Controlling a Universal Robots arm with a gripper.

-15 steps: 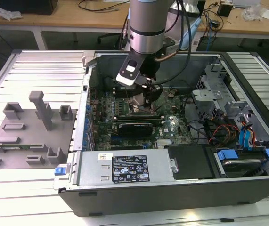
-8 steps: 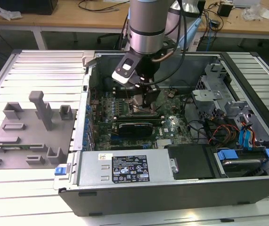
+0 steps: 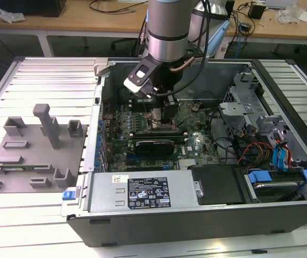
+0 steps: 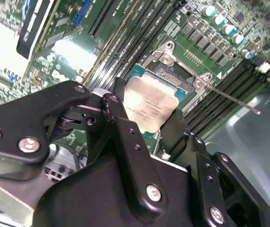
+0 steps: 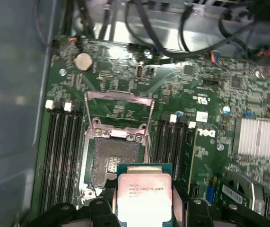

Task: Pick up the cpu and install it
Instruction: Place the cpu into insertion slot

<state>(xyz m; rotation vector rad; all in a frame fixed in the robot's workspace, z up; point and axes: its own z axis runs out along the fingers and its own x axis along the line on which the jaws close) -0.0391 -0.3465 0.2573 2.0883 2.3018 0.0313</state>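
Gripper (image 4: 147,109) was pinching the cpu (image 5: 144,198) by two opposite edges, flat just above the open motherboard socket (image 5: 113,161), a bit off-centre, edges roughly squared up.

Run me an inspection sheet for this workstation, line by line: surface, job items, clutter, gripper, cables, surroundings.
Surface: ribbed metal table carrying an open computer case.
Job's things: cpu held in the gripper over the edge of the open motherboard socket, not seated; the socket's retention frame stands raised.
Clutter: grey fixture blocks on the table at the exterior view's left.
Gripper: gripper closed on opposite edges of the cpu, inside the case.
Cables: black bundles along the board's edge; orange and blue leads beside the drive bays.
Surroundings: wooden benches behind the table.
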